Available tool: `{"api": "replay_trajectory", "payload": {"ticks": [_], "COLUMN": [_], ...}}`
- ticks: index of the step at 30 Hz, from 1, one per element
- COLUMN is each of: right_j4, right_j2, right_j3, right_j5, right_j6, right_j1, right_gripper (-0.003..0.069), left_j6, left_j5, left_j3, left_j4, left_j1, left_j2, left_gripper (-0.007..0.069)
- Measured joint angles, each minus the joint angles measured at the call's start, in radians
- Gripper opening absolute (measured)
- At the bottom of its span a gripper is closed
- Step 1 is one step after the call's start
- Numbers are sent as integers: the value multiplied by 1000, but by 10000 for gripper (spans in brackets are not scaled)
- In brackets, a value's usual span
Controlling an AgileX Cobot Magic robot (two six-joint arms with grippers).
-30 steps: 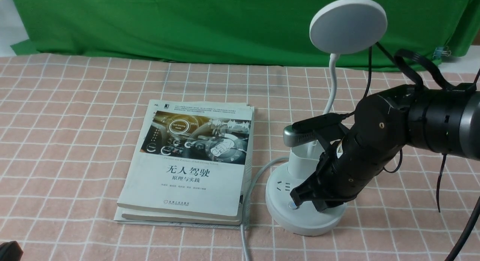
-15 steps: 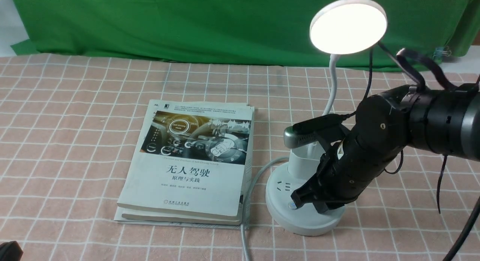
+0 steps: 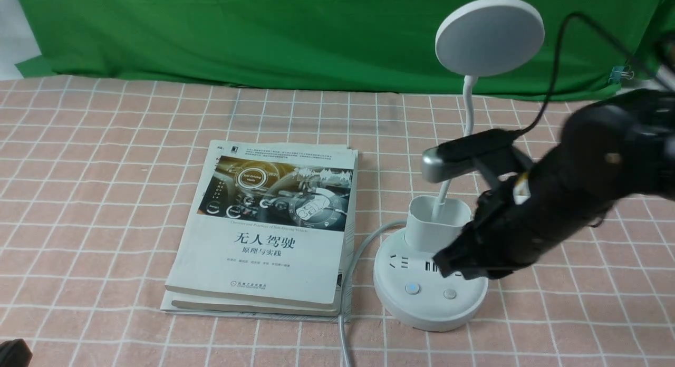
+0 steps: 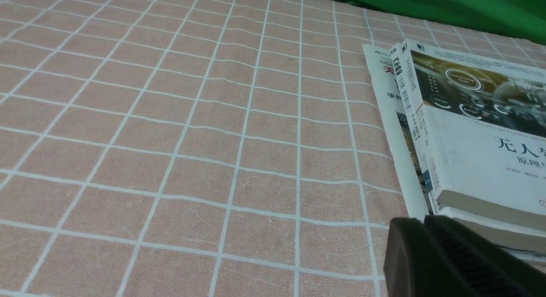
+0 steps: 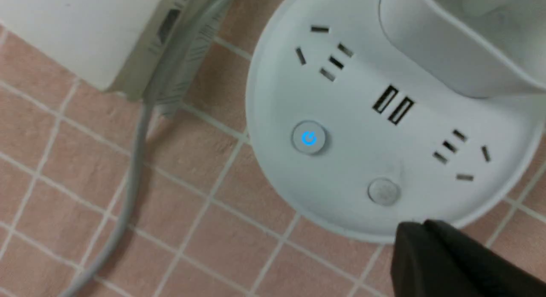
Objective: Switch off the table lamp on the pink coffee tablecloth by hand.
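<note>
Around: stacked books (image 3: pixel 263 235) just left of the lamp base, grey cable (image 3: pixel 358 251) running between them.
Lamp: table lamp (image 3: pixel 430 298) on the pink coffee tablecloth (image 3: pixel 105 172), right of centre; disc head (image 3: pixel 489 36) dark, power button (image 5: pixel 309 138) glowing blue.
Text: top cover reads 无人驾驶 原理与实践.
Jaws: my right gripper (image 3: pixel 442 265) closed, blurred, at the base's right side; my left gripper (image 4: pixel 426 228) closed, empty.

Blk R arm (image 3: pixel 580 190), silver wrist cam (image 3: pixel 442 164)
</note>
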Motion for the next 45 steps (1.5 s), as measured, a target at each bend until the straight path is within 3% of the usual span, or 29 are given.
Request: {"api": "replay_trajectory", "payload": {"ticks": [12,23,28,30,32,38,45], "right_j4": [0,-21,-34,-46,-49,-51,-52], "right_j2": [-469,-654,-778,-930,-1011,-1316,-1499], "right_j3": [208,234,353,482,553,856,1054], "right_j5": [70,-94,-108,-124,-146,-362,-440], "right_j6": [0,-18,-31,-42,-62,-106,-107], "right_j1": [0,-9,-134,-248,-295,-456,-501], "right_gripper": [52,41,36,36,36,36,40], "left_j6": [0,0,0,0,0,0,0], "left_j5": [0,0,0,0,0,0,0], "left_j3": [0,0,0,0,0,0,0], "left_j4": [0,0,2,3,3,6,6], "left_j1": [0,0,0,0,0,0,0], "left_j2": [0,0,0,0,0,0,0], "left_gripper": [6,6,6,6,6,6,6]}}
